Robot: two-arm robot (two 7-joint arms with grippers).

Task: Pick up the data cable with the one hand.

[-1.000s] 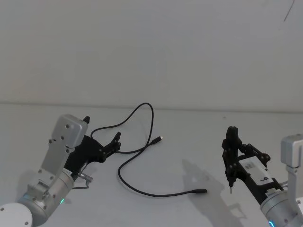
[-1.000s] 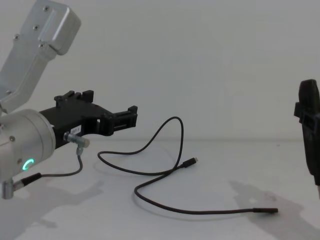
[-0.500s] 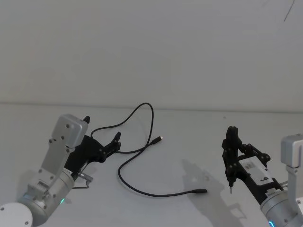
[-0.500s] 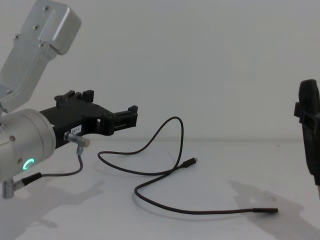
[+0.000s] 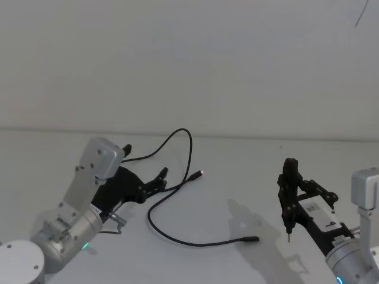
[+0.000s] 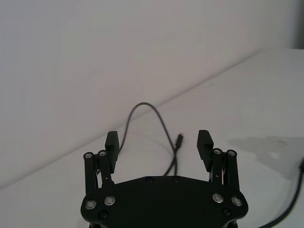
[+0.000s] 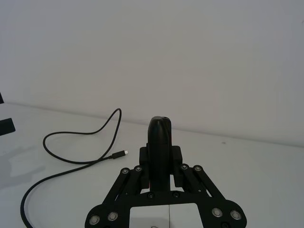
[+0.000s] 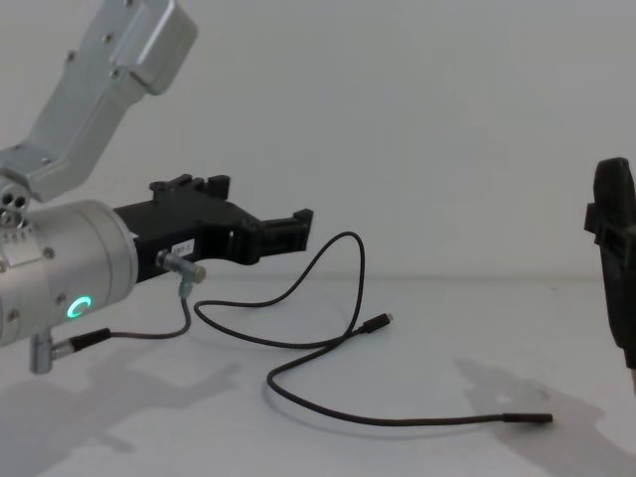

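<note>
The data cable [image 5: 190, 155] is a thin black line curving over the white table, with one slim plug near the middle [image 5: 201, 173] and another toward the front [image 5: 251, 239]. My left gripper [image 5: 144, 159], the one hand, is open and hovers well above the table over the cable's left stretch. In the left wrist view its two fingers [image 6: 205, 142] stand wide apart, and the cable [image 6: 163, 127] loops on the table ahead of them. In the chest view the left gripper [image 8: 256, 201] sits above and left of the cable [image 8: 359, 283]. My left gripper holds nothing.
My right gripper [image 5: 288, 168] is parked upright at the right, fingers closed on a black tool, away from the cable [image 7: 117, 116]. A short dark wire with a metal plug [image 8: 181, 288] hangs under the left wrist. The white table [image 5: 249, 177] ends at a plain wall.
The left arm has swung forward and to the right, bringing the open gripper nearer the cable's loop. The cable and the right arm have not moved.
</note>
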